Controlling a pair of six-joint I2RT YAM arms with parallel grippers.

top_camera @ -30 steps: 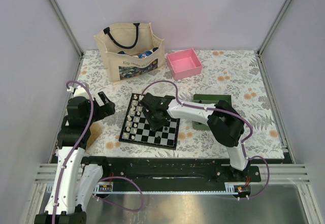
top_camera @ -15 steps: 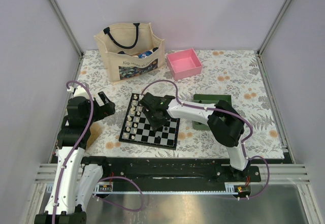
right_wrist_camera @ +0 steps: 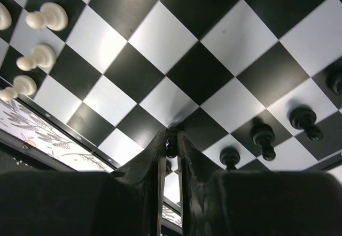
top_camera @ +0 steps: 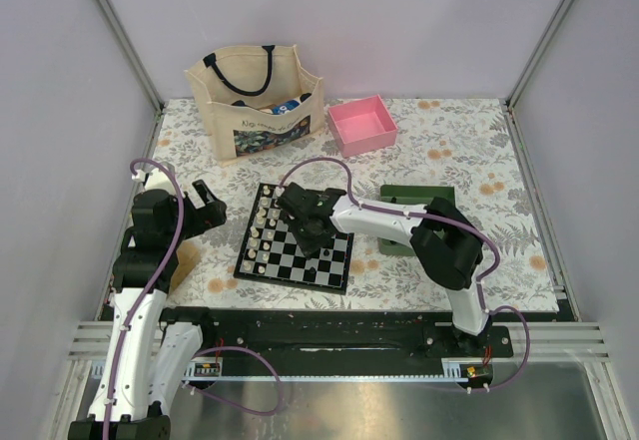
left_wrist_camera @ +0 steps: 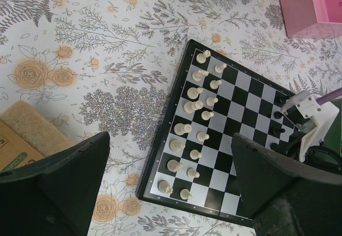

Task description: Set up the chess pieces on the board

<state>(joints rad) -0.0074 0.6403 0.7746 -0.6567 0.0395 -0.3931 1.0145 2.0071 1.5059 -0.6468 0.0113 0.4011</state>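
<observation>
The board lies in the middle of the table; it also shows in the left wrist view and fills the right wrist view. My right gripper is shut on a black chess piece, low over the board's right part. Several black pieces stand on squares to its right. Cream-white chessmen stand in two rows on the board's left side. My left gripper is open and empty, above the table left of the board.
A green tray lies right of the board under the right arm. A pink box and a canvas tote bag stand at the back. A cardboard piece lies at the left.
My right gripper has shifted slightly over the board's right part, and has closed on the black piece. The left arm has not moved.
</observation>
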